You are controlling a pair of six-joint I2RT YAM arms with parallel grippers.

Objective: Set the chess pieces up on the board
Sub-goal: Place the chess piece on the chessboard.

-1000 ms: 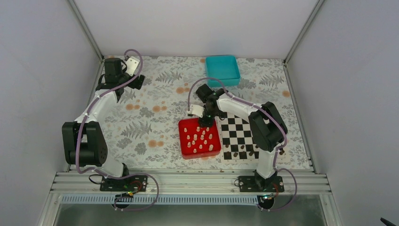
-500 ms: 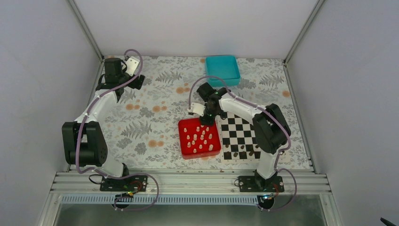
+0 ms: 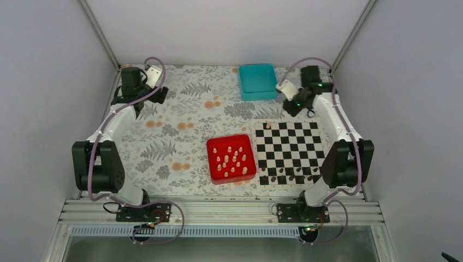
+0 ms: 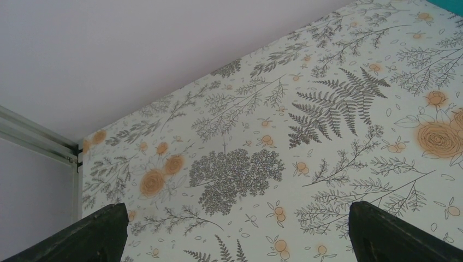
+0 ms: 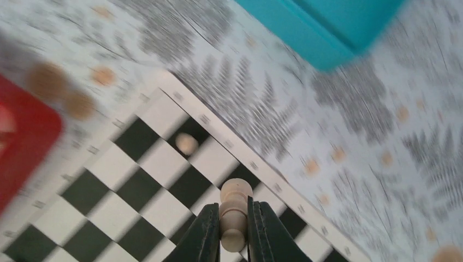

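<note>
Chess pieces (image 3: 232, 161) of pale wood mostly sit in the red tray (image 3: 212, 141) at the centre of the top view, just left of the board (image 3: 288, 121). A second ago the right claw (image 5: 233, 210) hung over the upper edge of that tray. Now it has swung to the upper right of the frame, near the teal tray (image 3: 257, 81) and above the board's far edge.

Its jaws have also closed since then, and the right wrist view shows them pinching one pale piece (image 5: 235, 191) upright, with its rounded head poking out above the fingers. That view is smeared with motion, so the arm is probably mid-carry. I judge that one more piece has been picked and is headed for a far-row square, though which square I cannot tell.

The left claw (image 4: 235, 218) stands wide open and empty over the floral worktop (image 3: 180, 125) at the upper left, well away from everything.

Counts:
- **Board:** one.
- **Trays:** two, one red and one teal.
- **Pale piece in the claw:** one.
- **Pale piece placed on the board:** one (image 5: 187, 143), on a dark square by the upper left corner.
- **Pale pieces in the red tray:** roughly fourteen, though they are too small for a firm count.
- **Dark pieces (image 3: 281, 172):** several along the board's lower rows, too small to count.
</note>
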